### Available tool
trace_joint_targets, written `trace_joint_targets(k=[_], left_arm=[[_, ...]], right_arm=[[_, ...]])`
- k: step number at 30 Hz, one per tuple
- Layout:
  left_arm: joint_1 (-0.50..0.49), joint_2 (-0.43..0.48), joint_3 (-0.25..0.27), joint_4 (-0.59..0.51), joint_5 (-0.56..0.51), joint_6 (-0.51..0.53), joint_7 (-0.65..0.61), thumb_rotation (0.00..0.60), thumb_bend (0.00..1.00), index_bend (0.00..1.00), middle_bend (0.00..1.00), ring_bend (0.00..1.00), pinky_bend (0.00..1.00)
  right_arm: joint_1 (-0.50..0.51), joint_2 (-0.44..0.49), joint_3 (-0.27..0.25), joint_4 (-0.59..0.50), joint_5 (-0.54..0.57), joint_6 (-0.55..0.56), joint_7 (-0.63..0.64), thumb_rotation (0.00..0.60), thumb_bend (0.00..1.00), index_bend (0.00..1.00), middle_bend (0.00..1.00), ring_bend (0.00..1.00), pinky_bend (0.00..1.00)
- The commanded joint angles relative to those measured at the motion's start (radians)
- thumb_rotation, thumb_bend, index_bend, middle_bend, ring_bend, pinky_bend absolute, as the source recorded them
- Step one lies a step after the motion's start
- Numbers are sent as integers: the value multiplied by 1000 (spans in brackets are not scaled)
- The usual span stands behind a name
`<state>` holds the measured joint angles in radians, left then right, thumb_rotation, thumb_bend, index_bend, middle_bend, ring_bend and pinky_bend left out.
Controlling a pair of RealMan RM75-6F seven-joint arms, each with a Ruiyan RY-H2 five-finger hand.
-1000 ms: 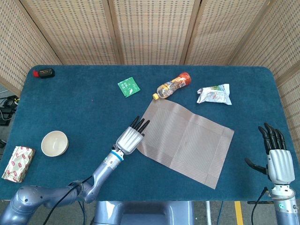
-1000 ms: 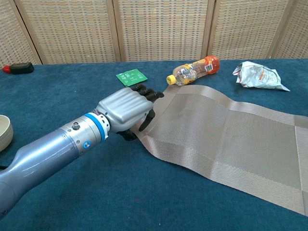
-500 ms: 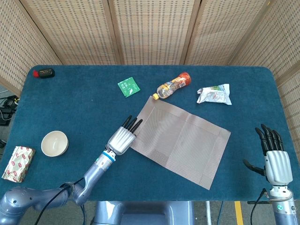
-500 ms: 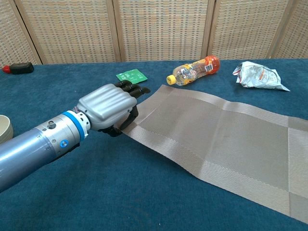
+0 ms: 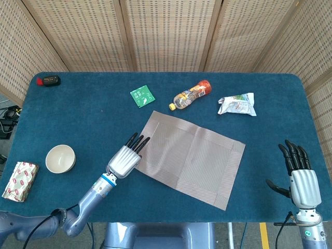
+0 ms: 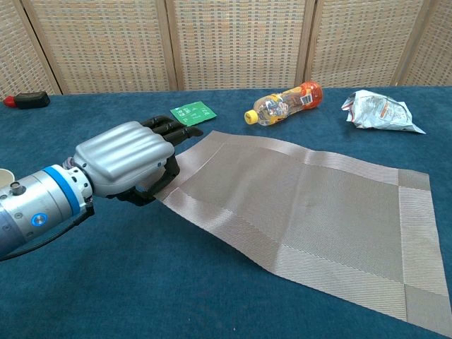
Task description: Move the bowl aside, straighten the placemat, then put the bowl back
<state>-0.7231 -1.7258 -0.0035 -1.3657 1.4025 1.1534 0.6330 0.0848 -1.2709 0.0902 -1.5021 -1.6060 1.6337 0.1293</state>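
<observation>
Placemat point(image 5: 189, 159) has slid toward the robot and to its left over the last second; its far corner sat beside the bottle cap, now it's well clear of it. Left arm has pulled back with it.

Table point(image 5: 93, 109), blue cloth: mat sits near centre, still skewed to the table edges, lying flat apart from a slight ripple in chest view.

Left hand point(image 5: 124, 158) rests on the mat's near-left edge, fingers extended and close together. Chest view suggests the thumb is tucked under the edge, so likely a pinch on the mat, but can't confirm.

Right hand point(image 5: 302, 176) is off at the right edge, fingers spread, holding nothing.

Bowl point(image 5: 60, 158) is already parked on the left, well apart from the mat, upright. So step one is done; we're mid-straighten.

Clutter: crumpled wrapper point(image 5: 237, 104), bottle point(image 5: 190, 95), green packet point(image 5: 142, 95) beyond the mat.

Next, my read: rotate the mat until its long edge runs parallel to the table front, release, then fetch the bowl with the left hand and set it mid-mat.
</observation>
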Motion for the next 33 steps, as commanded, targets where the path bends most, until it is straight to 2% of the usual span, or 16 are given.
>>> trace_joint_targets(k=[1,8,11,18,26,33], left_arm=[[38,63,42,-101,21,27,53,600,546,661,0,0,0],[91,174,129,-314,70,62,181,600,546,674,0,0,0],[116,222,184,-406,102,64,218,600,546,675,0,0,0],[141,278,264,-506,162,27,236,600,545,675,0,0,0],[153,307,292,-528,189,-35,211,600,539,650,0,0,0],[162,309,291,-518,208,-68,158,600,536,636,0,0,0]], right_arm=[[-2,2,-2,-4,-6,6,-2,600,186,38,0,0,0],[-11,8,-11,-20,-30,28,-7,600,186,40,0,0,0],[-18,12,-17,-29,-45,43,-9,600,185,41,0,0,0],[-27,16,-28,-41,-72,65,-15,600,186,45,0,0,0],[-33,17,-33,-46,-86,74,-21,600,185,45,0,0,0],[-33,16,-32,-45,-85,72,-24,600,186,45,0,0,0]])
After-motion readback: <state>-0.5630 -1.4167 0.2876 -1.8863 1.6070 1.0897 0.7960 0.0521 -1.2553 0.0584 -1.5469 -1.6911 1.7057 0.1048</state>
